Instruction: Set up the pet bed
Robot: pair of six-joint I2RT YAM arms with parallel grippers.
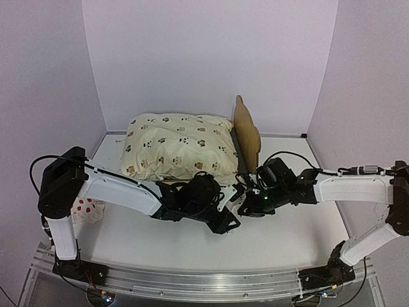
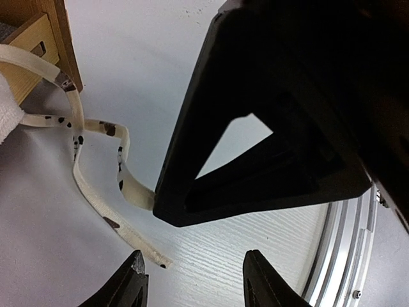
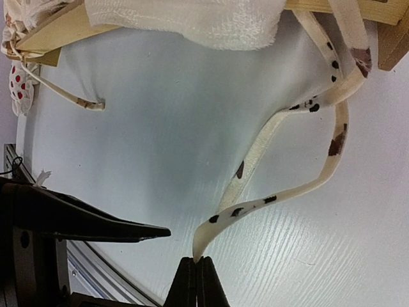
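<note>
The small white pillow with red spots lies at the far left of the counter, just beside my left arm's upright link. My left arm reaches rightward across the counter, low in front of the bed. My left end effector is released: in the left wrist view its two fingertips stand apart with the end of a tie strand showing between them, and nothing is grasped. A cream tie with dark print trails from the bed corner across the counter, and one strand ends just beside the left fingertip. The pet bed stands at the back centre of the counter, near the rear wall, with its bear-ear headboard upright at the right end. The cream cushion printed with small bear faces lies on the bed and covers most of the frame. My right arm comes in from the right side and meets the left arm in front of the bed's near right corner. My right end effector is clenched, grasping the free end of the tie; the strand curves from the pinch point back up to the wooden frame. The two end effectors sit close together, just above the counter.
</note>
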